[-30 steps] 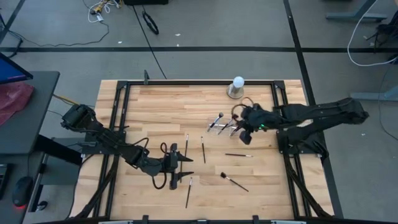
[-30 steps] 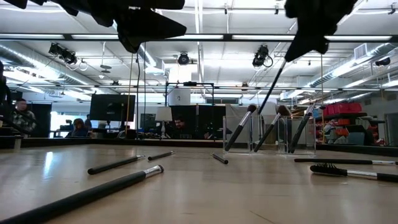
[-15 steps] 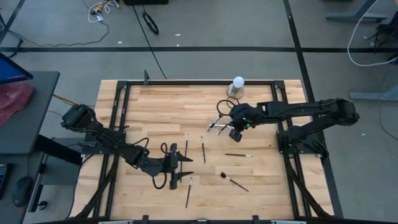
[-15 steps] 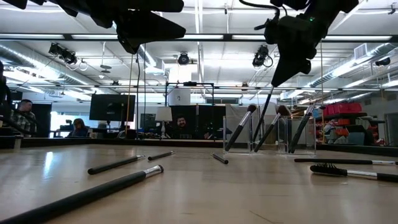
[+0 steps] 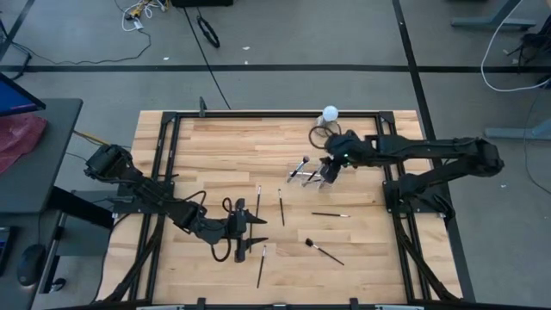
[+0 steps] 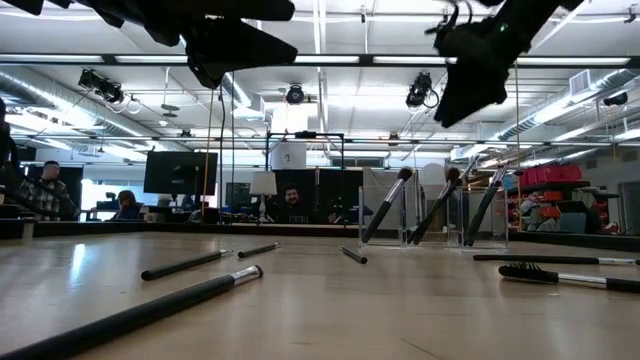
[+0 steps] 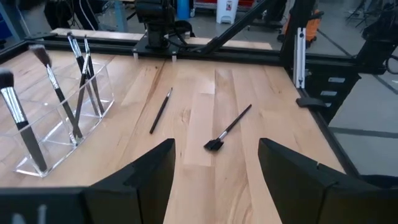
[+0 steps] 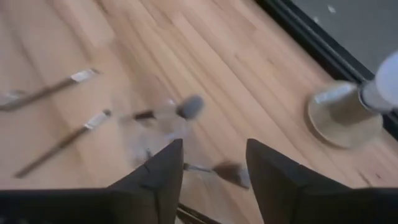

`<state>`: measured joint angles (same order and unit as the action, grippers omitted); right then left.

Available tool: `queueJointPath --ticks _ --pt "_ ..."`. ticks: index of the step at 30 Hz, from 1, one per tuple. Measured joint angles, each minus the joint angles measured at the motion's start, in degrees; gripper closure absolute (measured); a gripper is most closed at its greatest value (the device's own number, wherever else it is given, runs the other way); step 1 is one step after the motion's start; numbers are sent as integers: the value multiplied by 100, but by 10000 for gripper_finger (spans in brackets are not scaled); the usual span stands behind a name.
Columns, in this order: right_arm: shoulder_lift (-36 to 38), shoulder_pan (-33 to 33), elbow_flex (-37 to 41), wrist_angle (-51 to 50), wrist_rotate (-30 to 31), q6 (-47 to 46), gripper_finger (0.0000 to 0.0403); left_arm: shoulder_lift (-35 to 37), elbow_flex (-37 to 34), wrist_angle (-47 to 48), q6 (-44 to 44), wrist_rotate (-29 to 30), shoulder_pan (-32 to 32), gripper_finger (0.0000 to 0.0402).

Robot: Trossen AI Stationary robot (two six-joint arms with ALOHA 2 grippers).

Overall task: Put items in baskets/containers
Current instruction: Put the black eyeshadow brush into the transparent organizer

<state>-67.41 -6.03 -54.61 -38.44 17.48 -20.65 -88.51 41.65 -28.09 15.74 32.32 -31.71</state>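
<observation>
Right tool (image 5: 330,169) hangs just above the clear holder (image 5: 312,176) near the tabletop's middle, fingers apart and empty; the brush (image 6: 437,206) it carried a moment ago now leans inside, so one more item is stowed, with several left

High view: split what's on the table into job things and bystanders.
Job:
loose brushes on the wood
clear holder, brushes standing in it
right tool, open, by the holder

Bystanders:
white ball on grey base
left tool, open, waiting
</observation>
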Motion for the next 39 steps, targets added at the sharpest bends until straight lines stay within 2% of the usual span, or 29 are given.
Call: queueJointPath --ticks 3,6,9,13,15,18,25,29,33,39 --pt "245 534 0 307 -5 8 222 0 2 313 225 165 -31 165" --pt "243 1485 0 687 1 18 232 0 2 995 978 731 -108 165" --pt "-23 2631 0 1165 397 20 247 0 2 2064 2181 1110 -218 165" --pt "-618 3961 0 1870 1066 21 269 -23 2 3207 3922 1165 -438 165" --pt "-973 4436 0 2187 1305 23 278 -215 2 3261 4367 1190 -596 165" --pt "-1502 4963 0 2654 1619 52 290 -666 65 2939 4518 1314 -826 165" --pt "-2339 5400 2 3447 2104 57 309 -2065 831 2983 4713 1644 -873 165" --pt "-2431 5393 2 3612 2122 56 316 -2583 1425 3768 4986 1741 -773 166" --pt "-2431 5369 2 3728 2128 175 319 -2760 1769 4787 5436 1766 -773 166" --pt "-2429 5364 2 3978 2128 340 319 -2742 1728 5411 5500 1882 -927 170"
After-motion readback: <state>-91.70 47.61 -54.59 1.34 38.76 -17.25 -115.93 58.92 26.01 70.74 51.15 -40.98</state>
